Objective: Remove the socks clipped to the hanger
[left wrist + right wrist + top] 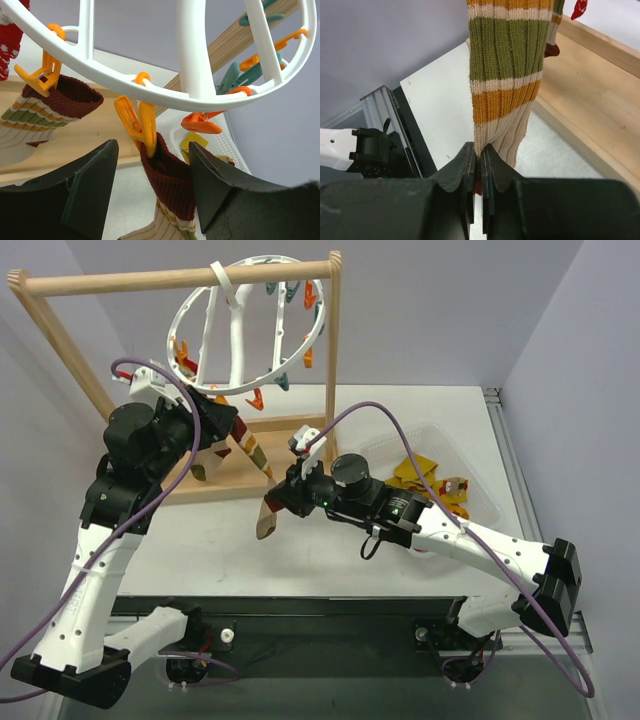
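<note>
The white ring hanger (236,335) hangs from the rack's top bar and fills the top of the left wrist view (190,60). A striped sock (170,187) with a maroon cuff hangs from an orange clip (141,125). My left gripper (152,170) is open with one finger on each side of that cuff, just under the ring (222,425). My right gripper (480,155) is shut on the lower end of the same striped sock (505,75), well above the table (275,502). Another striped sock (50,107) and a red one (10,40) hang clipped to the left.
The wooden rack (180,280) stands at the back left, and its base board (590,100) lies behind the held sock. A clear mesh basket (475,465) at the right holds yellow socks (415,472). Empty orange and teal clips (250,75) hang from the far rim.
</note>
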Tool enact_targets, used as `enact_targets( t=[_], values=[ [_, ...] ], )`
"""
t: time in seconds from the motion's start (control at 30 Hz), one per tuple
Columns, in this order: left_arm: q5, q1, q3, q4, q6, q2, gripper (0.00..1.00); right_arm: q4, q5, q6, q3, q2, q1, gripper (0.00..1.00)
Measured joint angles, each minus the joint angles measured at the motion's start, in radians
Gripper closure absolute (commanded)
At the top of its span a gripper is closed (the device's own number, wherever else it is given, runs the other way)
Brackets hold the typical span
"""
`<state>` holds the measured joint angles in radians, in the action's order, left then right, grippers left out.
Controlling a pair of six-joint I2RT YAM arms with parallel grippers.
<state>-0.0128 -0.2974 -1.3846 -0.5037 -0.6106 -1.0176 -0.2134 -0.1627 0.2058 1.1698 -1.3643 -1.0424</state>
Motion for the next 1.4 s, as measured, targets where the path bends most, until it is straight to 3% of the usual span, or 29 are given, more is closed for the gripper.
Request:
enact_targets(
  t=[0.6,0.7,0.73,0.87,1.13,1.4],
  values=[
    [-0.052,0.000,0.145,0.229,-0.120,-0.018,0.31,0.017,-0.017,0.014,-0.012,0.041,0.001,1.00],
    [-0.052,0.000,0.150,0.262,-0.119,-0.024,0.41,0.017,-0.022,0.018,-0.012,0.049,0.001,1.00],
    [-0.052,0.001,0.150,0.273,-0.119,-0.027,0.49,0.017,-0.023,0.019,-0.012,0.052,0.001,1.00],
    [-0.053,0.004,0.150,0.300,-0.108,-0.037,0.65,0.021,-0.026,0.026,-0.012,0.063,0.001,1.00],
    [-0.053,0.005,0.150,0.310,-0.064,-0.038,0.92,0.032,-0.025,0.029,-0.027,0.097,0.001,1.00],
    [-0.053,0.003,0.144,0.303,-0.032,-0.037,0.94,0.102,0.053,0.030,-0.095,0.184,0.015,1.00]
  ],
)
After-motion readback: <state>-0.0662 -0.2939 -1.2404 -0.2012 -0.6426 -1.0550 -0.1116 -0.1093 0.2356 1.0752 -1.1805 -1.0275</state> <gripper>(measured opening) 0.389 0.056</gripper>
